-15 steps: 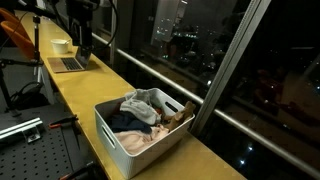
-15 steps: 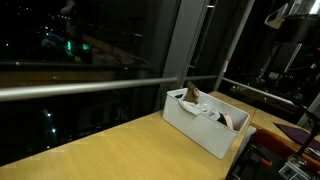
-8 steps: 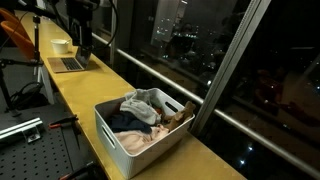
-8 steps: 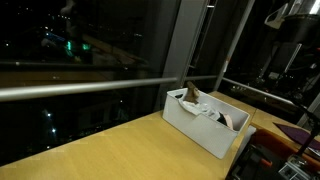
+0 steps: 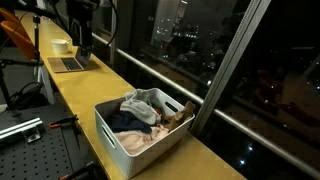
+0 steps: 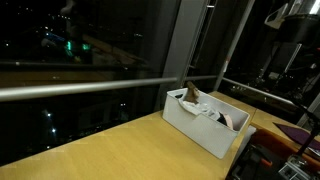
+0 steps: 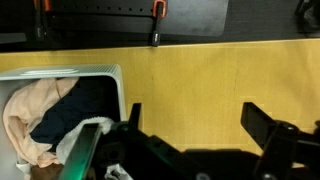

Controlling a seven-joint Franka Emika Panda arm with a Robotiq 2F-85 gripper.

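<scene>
A white bin (image 5: 112,137) full of clothes stands on the long yellow-wood table (image 5: 95,90); in the opposite exterior view the bin (image 6: 195,132) sits near the window. In the wrist view my gripper (image 7: 195,118) is open over bare wood, nothing between its fingers (image 7: 255,118). The bin's rim (image 7: 112,72) lies to its left, holding a beige cloth (image 7: 22,112) and a dark blue cloth (image 7: 72,112). In an exterior view the dark arm (image 5: 82,28) hangs over the table, beside the bin. A grey-white cloth (image 5: 148,100) tops the pile.
A laptop (image 5: 68,63) and a pale cup (image 5: 61,45) sit near the arm. A dark window with a metal rail (image 5: 160,78) and a slanted pillar (image 5: 228,65) borders the table. Orange clamps (image 7: 156,10) grip the black board's edge in the wrist view.
</scene>
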